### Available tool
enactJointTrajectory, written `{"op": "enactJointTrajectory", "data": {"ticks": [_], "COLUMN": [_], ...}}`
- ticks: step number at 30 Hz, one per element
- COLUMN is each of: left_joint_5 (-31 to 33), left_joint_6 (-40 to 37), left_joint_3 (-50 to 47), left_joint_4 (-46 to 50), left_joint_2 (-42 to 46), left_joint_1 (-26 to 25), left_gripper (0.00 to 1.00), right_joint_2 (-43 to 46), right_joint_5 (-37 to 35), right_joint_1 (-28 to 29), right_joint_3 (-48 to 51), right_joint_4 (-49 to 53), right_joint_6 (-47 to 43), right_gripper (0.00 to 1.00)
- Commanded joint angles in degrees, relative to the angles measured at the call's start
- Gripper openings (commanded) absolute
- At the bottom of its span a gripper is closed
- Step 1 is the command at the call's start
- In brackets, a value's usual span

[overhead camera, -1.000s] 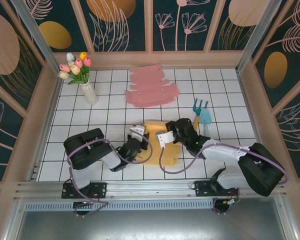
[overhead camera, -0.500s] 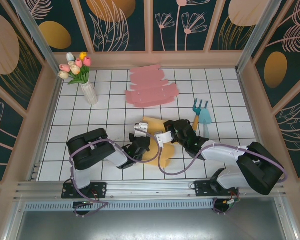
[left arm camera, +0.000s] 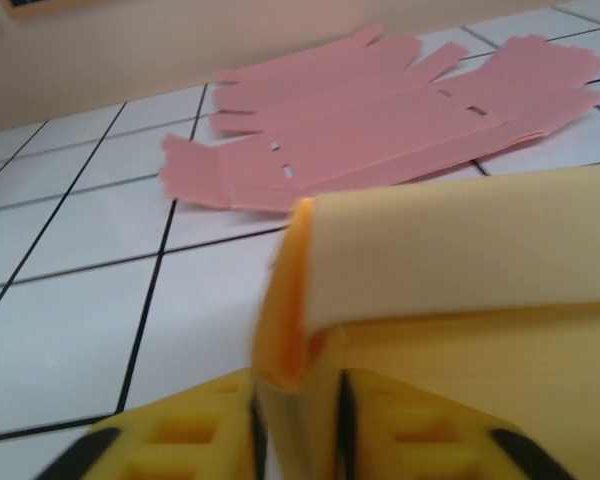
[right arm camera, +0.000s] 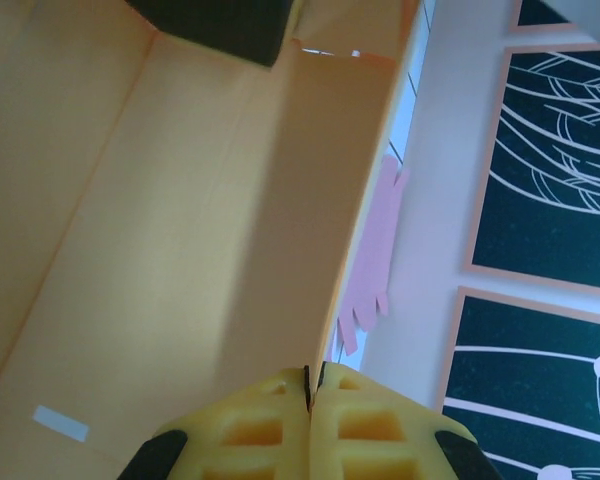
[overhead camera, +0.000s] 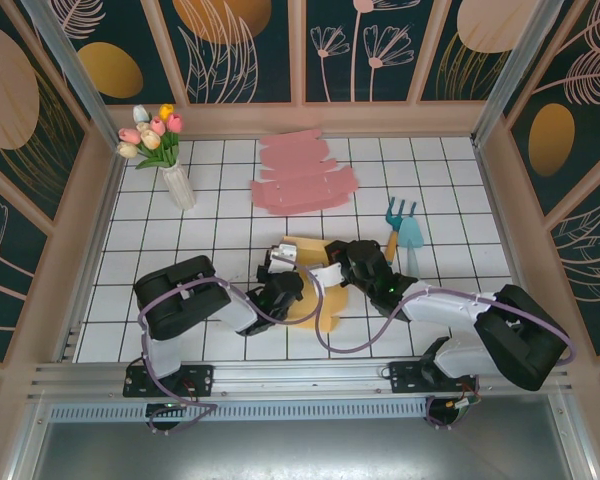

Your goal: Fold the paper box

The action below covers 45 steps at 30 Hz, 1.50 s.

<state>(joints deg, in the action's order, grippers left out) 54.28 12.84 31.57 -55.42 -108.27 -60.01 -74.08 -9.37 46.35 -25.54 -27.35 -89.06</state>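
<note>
The yellow paper box (overhead camera: 310, 300) lies partly folded on the tiled table, between my two grippers. My left gripper (overhead camera: 283, 278) is at its left edge. In the left wrist view a doubled-over flap of the box (left arm camera: 460, 260) fills the gap of the left gripper (left arm camera: 295, 385), touching both pads. My right gripper (overhead camera: 332, 274) holds the box's far right side. In the right wrist view the right gripper (right arm camera: 310, 375) is shut on the thin edge of an upright box wall (right arm camera: 180, 200).
A flat pink paper sheet (overhead camera: 305, 175) lies behind the box, also seen as the pink sheet (left arm camera: 380, 130) in the left wrist view. A vase of tulips (overhead camera: 177, 180) stands at the back left. Blue garden tools (overhead camera: 405, 230) lie to the right.
The box has gone from lying spread out to narrower, with its sides raised. My left gripper moved up to the box's left edge and its jaws widened a little around the flap.
</note>
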Motion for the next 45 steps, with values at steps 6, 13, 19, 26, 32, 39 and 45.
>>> {"op": "enactJointTrajectory", "data": {"ticks": [6, 13, 19, 26, 32, 39, 45], "left_joint_5": [-9.75, -14.54, -10.61, -0.8, 6.72, -2.84, -10.36], "left_joint_6": [0.63, 0.52, -2.06, -8.44, -2.47, -3.79, -2.41], "left_joint_3": [-3.56, -5.64, -3.42, -0.72, 2.26, 0.16, -0.92], "left_joint_4": [0.86, -1.25, -2.8, -10.77, -1.34, -3.37, -3.88], "left_joint_2": [7.32, 9.74, 6.55, 1.22, -1.29, 1.42, 4.62], "left_joint_1": [2.65, 2.66, 2.62, 2.8, 4.5, 5.08, 5.11], "left_gripper": [0.48, 0.57, 0.47, 0.15, 0.0, 0.21, 0.42], "right_joint_2": [-0.53, -0.05, -0.1, 0.08, 0.34, -0.1, -0.71], "right_joint_5": [0.13, 1.79, 1.94, 2.18, 1.72, 1.89, 1.81], "right_joint_1": [0.15, 0.23, 0.34, 0.49, 0.23, 0.19, 0.15], "right_joint_3": [1.81, 1.39, 1.46, 1.3, 1.12, 1.02, 0.94], "right_joint_4": [6.26, 6.93, 7.53, 8.6, 8.79, 8.37, 8.2], "right_joint_6": [0.26, 1.59, 1.85, 2.18, 2.52, 3.17, 3.79], "right_gripper": [0.0, 0.0, 0.0, 0.0, 0.0, 0.0, 0.0]}}
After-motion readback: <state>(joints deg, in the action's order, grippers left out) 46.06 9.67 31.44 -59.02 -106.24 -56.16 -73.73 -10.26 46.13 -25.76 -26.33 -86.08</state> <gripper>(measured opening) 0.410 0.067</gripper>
